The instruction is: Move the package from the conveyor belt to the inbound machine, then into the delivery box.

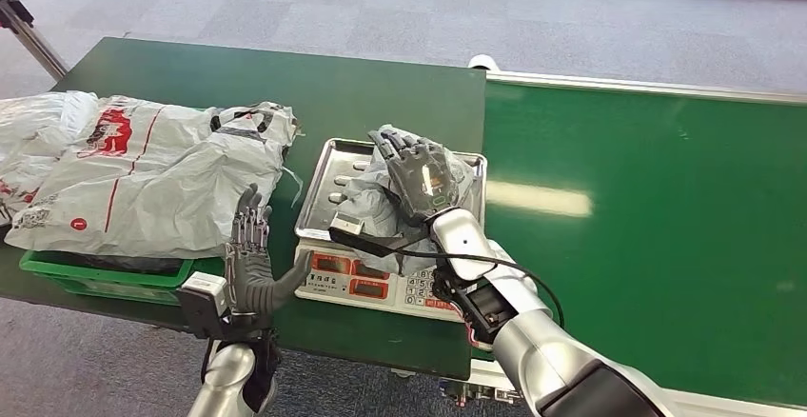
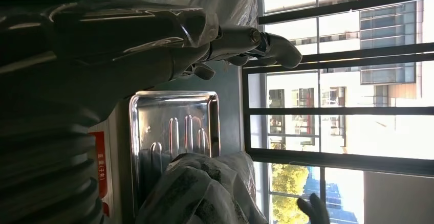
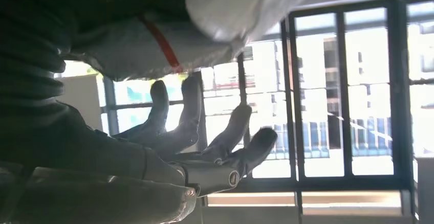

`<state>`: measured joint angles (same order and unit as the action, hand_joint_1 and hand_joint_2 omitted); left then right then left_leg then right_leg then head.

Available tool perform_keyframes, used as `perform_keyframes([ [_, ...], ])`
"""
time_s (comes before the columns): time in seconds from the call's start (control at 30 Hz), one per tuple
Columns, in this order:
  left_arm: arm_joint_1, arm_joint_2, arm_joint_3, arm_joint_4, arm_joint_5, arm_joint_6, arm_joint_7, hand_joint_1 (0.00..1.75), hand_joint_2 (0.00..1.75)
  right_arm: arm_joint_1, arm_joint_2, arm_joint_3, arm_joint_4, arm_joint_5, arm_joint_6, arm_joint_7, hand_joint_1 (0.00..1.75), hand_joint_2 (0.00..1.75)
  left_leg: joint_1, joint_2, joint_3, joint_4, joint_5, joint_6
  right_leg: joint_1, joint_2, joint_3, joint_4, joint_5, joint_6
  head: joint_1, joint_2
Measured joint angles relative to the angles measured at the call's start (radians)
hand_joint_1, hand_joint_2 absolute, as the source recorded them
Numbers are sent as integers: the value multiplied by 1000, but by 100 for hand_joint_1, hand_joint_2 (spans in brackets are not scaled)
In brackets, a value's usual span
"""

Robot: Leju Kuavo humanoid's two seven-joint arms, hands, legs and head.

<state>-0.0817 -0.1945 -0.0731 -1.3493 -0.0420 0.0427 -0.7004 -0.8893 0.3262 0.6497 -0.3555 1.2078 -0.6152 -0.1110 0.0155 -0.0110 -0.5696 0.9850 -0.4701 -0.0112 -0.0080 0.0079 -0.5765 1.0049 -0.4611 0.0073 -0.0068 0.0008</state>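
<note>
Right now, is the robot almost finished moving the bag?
About halfway. Done: the crumpled grey plastic package is off the green conveyor belt and lies on the silver tray of the weighing machine. In hand: the right hand rests on top of it. Left: carrying it to the green delivery box, already holding grey bags. The left hand waits open.

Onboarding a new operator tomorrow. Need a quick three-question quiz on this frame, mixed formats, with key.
1. True or false: the grey package lies on the conveyor belt.
2. The right hand is: A) on the package over the scale's steel tray; B) in the green bin; C) hanging at the robot's side.
3. Fill in: the left hand holds ____.

Key: 1 false; 2 A; 3 nothing.
</note>
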Motion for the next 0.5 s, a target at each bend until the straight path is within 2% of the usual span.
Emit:
perform_keyframes([
  [0.13,0,3,-2,0,0,1,0,0,175,20,1,-69,-10,-176,-6,-227,0,175,0,0,-1,0,0,0,0,0,-1,0,0,0,0,0],
  [0.33,-2,6,-6,0,0,2,0,0,175,75,7,-190,-35,-416,15,-498,0,175,0,0,-1,0,0,0,0,0,-1,0,0,0,0,0],
  [0.4,-3,6,-10,1,0,2,0,0,175,97,11,-230,-58,-493,19,-559,0,175,0,0,-1,0,0,0,0,0,-1,0,0,0,0,0],
  [0.5,-6,4,-14,4,-1,1,0,0,175,140,11,-261,-123,-593,29,-580,0,175,0,0,-1,0,0,0,0,0,-1,0,0,0,0,0],
])
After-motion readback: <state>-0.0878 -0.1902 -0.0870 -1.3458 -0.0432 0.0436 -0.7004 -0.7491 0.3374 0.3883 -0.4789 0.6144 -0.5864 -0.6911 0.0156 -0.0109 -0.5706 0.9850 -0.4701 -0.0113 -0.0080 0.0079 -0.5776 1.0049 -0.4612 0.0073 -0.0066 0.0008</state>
